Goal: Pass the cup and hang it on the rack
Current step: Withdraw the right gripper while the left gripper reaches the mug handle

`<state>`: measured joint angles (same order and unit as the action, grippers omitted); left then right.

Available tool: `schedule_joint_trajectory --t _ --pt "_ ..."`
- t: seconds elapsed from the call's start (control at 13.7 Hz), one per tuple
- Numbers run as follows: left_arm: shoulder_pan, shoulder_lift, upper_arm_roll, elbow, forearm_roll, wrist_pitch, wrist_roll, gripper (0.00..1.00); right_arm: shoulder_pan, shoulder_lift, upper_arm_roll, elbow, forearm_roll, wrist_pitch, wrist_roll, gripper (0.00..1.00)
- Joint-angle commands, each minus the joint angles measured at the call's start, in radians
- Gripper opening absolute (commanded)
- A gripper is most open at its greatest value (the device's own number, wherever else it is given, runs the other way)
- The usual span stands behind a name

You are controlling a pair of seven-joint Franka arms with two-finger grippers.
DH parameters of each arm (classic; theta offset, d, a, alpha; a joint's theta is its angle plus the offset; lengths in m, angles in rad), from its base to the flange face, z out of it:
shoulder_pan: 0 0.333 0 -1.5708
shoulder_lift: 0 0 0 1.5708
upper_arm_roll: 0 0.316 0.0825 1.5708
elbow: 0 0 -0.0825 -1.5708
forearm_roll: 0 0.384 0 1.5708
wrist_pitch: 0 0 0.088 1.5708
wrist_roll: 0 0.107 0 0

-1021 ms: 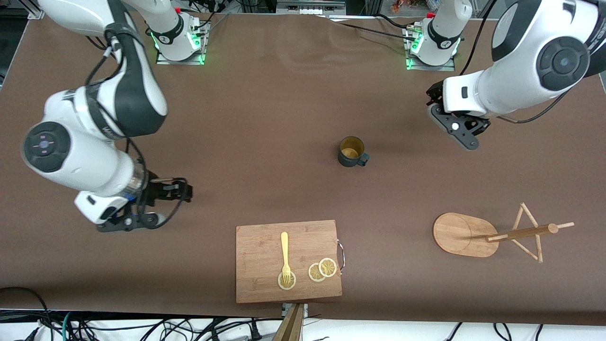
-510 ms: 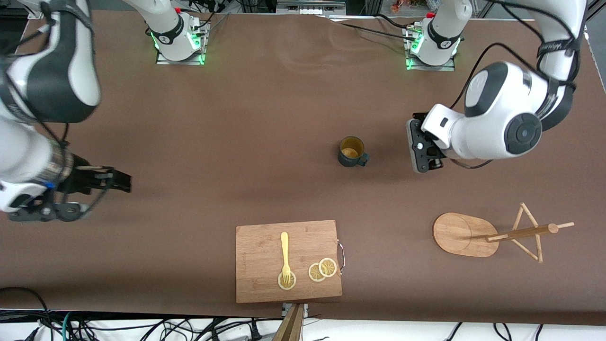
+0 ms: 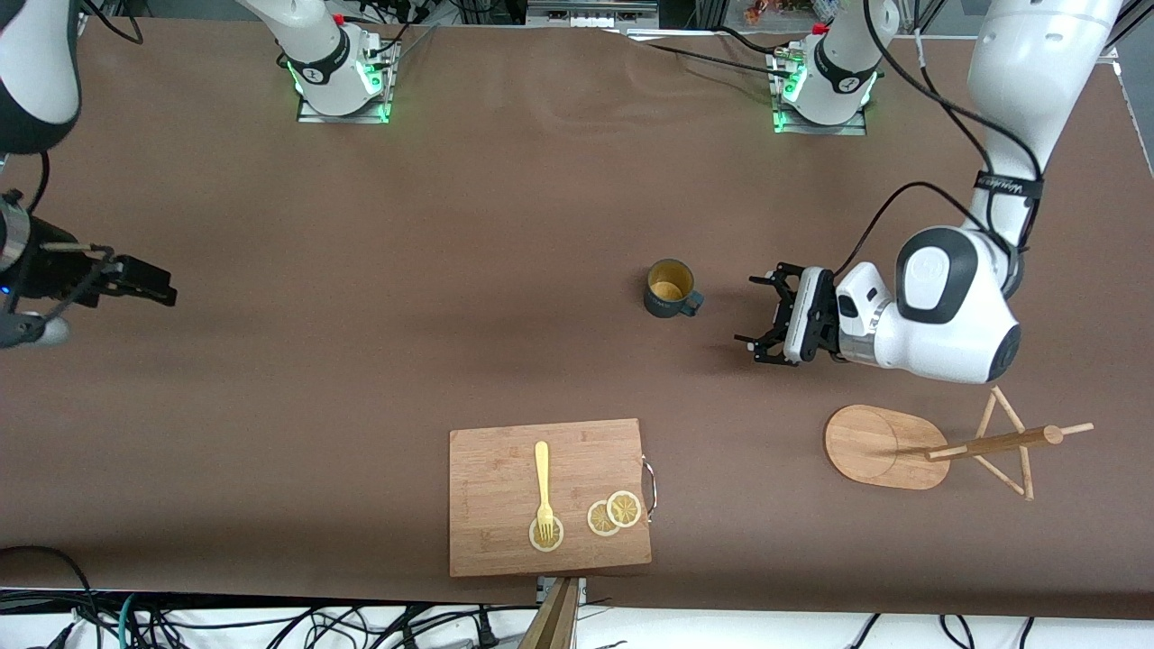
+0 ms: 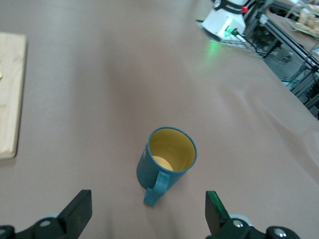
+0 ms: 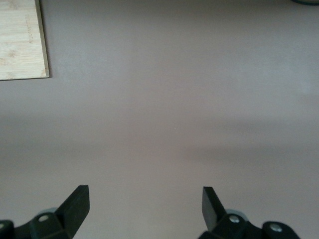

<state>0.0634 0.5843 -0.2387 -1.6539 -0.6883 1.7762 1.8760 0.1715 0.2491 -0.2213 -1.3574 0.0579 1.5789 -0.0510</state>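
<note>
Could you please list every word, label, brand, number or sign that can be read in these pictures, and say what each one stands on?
Black band on the left arm: pale lettering is there, but too small to read.
Cup: no text.
Rack: no text.
Cutting board, fork and lemon slices: no text.
Left gripper and right gripper: no readable marking.
Nothing else readable shows in any view.

Upright cup point(image 3: 670, 288) on table point(image 3: 469, 270), just ahead of left gripper point(image 3: 762, 314), outside wide-spread jaws, handle turned toward them. Rack point(image 3: 938, 446) beside that gripper. Right gripper point(image 3: 149, 281) well apart at table's edge, jaws apart, nothing between.
</note>
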Motion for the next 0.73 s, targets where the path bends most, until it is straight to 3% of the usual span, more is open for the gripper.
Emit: schedule_joint_trajectory --t 0.0,0.15,0.36,0.66 --pt "0.003 0.070 -0.008 0.007 -0.087 0.002 0.225 1.00 -0.055 -0.141 0.023 -0.129 -0.012 0.036 -0.009 1.00" --pt "-0.007 0.116 -0.008 -0.012 -0.177 0.000 0.401 1.00 -0.085 -0.189 0.023 -0.173 -0.013 0.048 -0.009 1.00" --pt "-0.016 0.147 -0.008 -0.014 -0.178 0.005 0.471 1.00 -0.130 -0.232 0.092 -0.233 -0.061 0.039 -0.009 1.00" --pt "-0.007 0.247 -0.007 -0.006 -0.256 0.011 0.627 1.00 -0.132 -0.225 0.132 -0.223 -0.064 -0.003 0.002 1.00"
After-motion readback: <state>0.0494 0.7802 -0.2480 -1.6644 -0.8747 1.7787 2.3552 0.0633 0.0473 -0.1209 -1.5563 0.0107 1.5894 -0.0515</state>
